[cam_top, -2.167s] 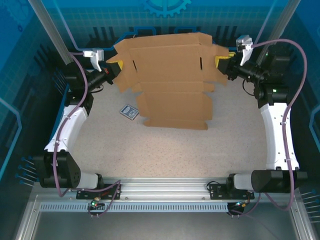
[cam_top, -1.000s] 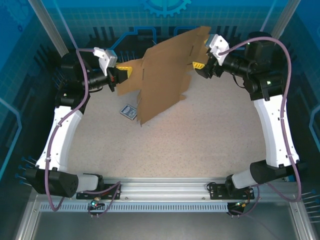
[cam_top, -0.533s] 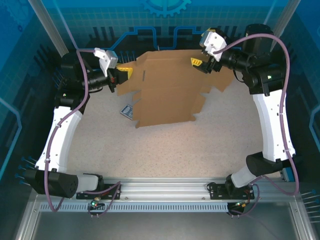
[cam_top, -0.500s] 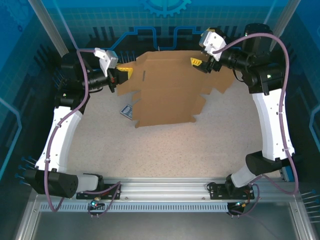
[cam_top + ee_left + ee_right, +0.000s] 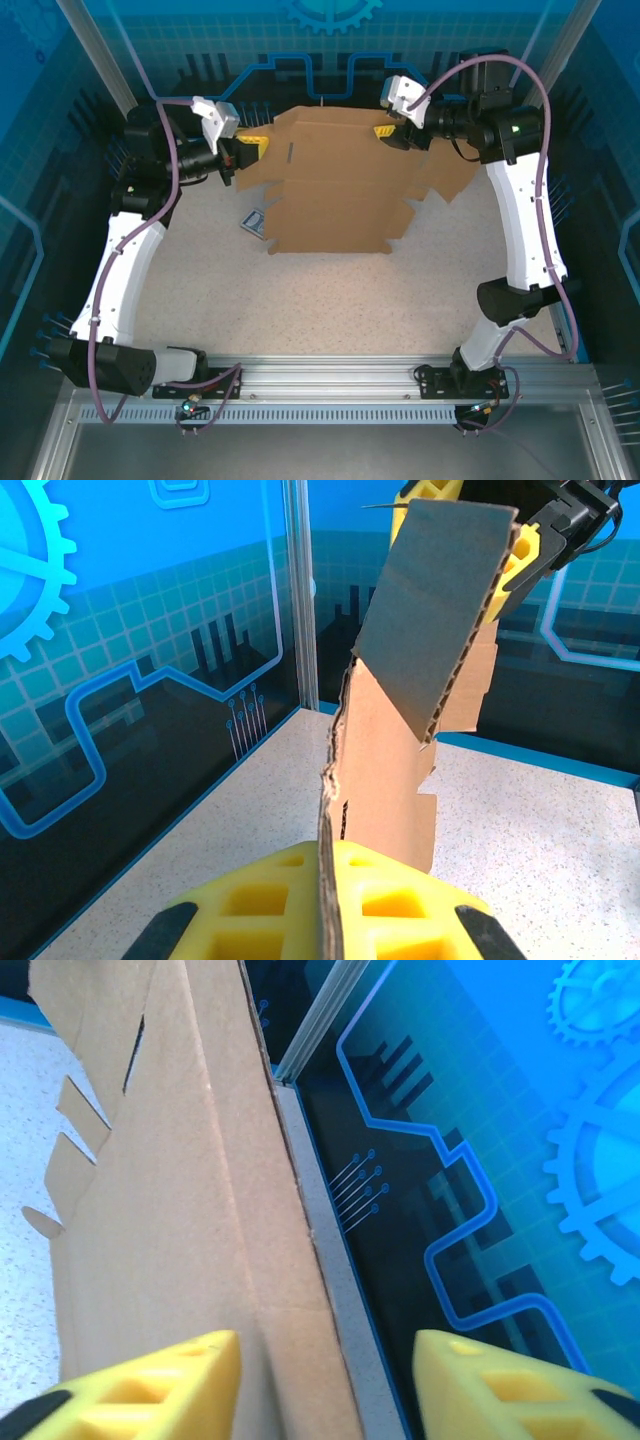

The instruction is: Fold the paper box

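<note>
Right now the paper box (image 5: 335,185) is up off the bench (image 5: 330,310) at the far side, a flat, unfolded brown sheet held between your two arms. Its broad face is turned toward the overhead camera. Its flaps and tabs stick out along the right side, and a narrow slot shows near the upper left. From above you cannot tell whether its lower edge touches the bench.

Your left tool (image 5: 250,152) is clamped on the sheet's left edge. In the left wrist view the cardboard runs straight into the seam between the two yellow fingers (image 5: 260,905), with no gap on either side.

Your right tool (image 5: 388,133) sits at the sheet's upper right corner. In the right wrist view its jaws stand apart around the top edge. The cardboard lies against one yellow finger (image 5: 150,1380), and the other finger stands clear of it with the blue back wall (image 5: 480,1160) showing through the gap.

On the bench just beside the sheet's lower left corner lies a small printed card (image 5: 256,222).
</note>
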Action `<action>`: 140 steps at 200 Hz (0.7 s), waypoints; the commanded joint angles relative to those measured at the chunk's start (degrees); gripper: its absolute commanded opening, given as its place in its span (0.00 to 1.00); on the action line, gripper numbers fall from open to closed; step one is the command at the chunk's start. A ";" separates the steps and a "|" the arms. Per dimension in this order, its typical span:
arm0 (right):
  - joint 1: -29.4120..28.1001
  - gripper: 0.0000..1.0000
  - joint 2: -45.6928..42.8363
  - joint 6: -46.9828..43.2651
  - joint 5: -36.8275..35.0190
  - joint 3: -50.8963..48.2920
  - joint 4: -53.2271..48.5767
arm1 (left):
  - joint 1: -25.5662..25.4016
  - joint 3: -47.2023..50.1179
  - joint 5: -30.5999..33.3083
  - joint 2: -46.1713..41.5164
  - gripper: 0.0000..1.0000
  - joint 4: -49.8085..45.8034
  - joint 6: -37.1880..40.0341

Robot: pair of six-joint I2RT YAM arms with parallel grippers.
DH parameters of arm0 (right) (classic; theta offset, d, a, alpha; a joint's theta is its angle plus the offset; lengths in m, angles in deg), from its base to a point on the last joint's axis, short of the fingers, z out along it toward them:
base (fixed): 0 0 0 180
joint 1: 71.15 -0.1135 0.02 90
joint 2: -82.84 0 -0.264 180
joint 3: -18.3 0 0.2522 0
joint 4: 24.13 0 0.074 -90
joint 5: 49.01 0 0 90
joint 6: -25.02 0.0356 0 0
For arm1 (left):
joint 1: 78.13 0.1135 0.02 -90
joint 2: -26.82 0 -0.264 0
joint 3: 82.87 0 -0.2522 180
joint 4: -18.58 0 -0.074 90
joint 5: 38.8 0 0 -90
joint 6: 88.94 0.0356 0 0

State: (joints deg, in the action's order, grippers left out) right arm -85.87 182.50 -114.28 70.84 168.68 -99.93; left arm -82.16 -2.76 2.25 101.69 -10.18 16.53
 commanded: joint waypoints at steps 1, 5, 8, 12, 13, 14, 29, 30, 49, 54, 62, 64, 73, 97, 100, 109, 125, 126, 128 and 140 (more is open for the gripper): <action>-0.33 0.42 -0.57 -0.89 3.24 2.07 -3.26 | -0.52 -2.29 -1.07 0.54 0.00 -0.17 1.33; -0.19 0.40 -0.65 -0.81 3.63 2.07 -3.26 | -0.54 -2.29 -1.12 0.54 0.00 -0.12 1.32; -0.10 0.39 -0.61 -0.80 3.90 2.07 -3.28 | -0.54 -2.29 -1.02 0.58 0.00 -0.19 1.35; 0.07 0.38 -0.68 -0.70 4.18 2.06 -3.35 | -0.54 -2.29 -0.98 0.62 0.00 -0.16 1.33; 0.10 0.38 -0.73 -0.66 4.26 2.03 -3.39 | -0.54 -2.29 -0.97 0.62 0.00 -0.13 1.33; 0.12 0.37 -0.71 -0.60 4.35 2.05 -3.37 | -0.54 -2.29 -0.97 0.63 0.00 -0.21 1.33; 0.47 0.35 -0.69 -0.37 4.92 2.07 -3.57 | -0.54 -2.29 -0.72 0.63 0.00 -0.37 1.51; 0.52 0.35 -0.69 -0.37 4.98 2.03 -3.59 | -0.54 -2.29 -0.67 0.63 0.00 -0.37 1.55; 0.66 0.29 -0.61 -0.18 5.12 2.07 -3.94 | -0.57 -2.29 -0.41 0.54 0.00 -0.63 1.75; 0.58 0.28 -0.61 -0.18 5.13 2.05 -4.01 | -0.56 -2.29 -0.23 0.52 0.00 -0.64 1.82; 0.63 0.26 -0.54 -0.18 5.00 2.07 -4.21 | -0.60 -2.20 -0.22 0.50 0.00 -0.54 1.76; 0.58 0.25 -0.52 -0.18 5.04 2.07 -4.20 | -0.55 -2.20 -0.19 0.48 0.00 -0.53 1.81; 0.68 0.24 -0.52 -0.11 4.90 2.03 -4.32 | -0.62 -2.16 -0.09 0.39 0.00 -0.64 1.77; 0.75 0.16 -0.78 -0.10 4.97 2.07 -4.40 | -0.60 -2.22 0.23 0.39 0.00 -0.66 1.77; 0.75 0.14 -0.78 -0.09 5.03 2.05 -4.36 | -0.62 -2.21 0.30 0.37 0.00 -0.64 1.76; 0.78 0.08 -0.87 -0.10 5.12 2.03 -4.56 | -0.62 -2.12 0.58 0.47 0.00 -0.64 1.77; 0.89 0.00 -1.00 0.12 5.12 1.99 -4.84 | -0.58 -1.98 1.27 0.45 0.00 -0.46 1.71; 0.90 0.00 -1.02 0.14 5.13 1.94 -4.84 | -0.56 -1.96 1.33 0.49 0.00 -0.46 1.69; 0.98 0.00 -1.04 0.23 5.13 1.91 -4.84 | -0.59 -1.94 1.43 0.46 0.00 -0.42 1.68; 1.32 0.00 -1.28 0.94 5.33 1.57 -4.72 | -0.59 -1.70 1.87 0.45 0.00 -0.29 1.43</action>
State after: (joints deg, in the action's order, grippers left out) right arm -85.72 182.50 -114.89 75.01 169.13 -104.04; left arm -82.42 -2.87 3.41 102.00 -11.21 16.88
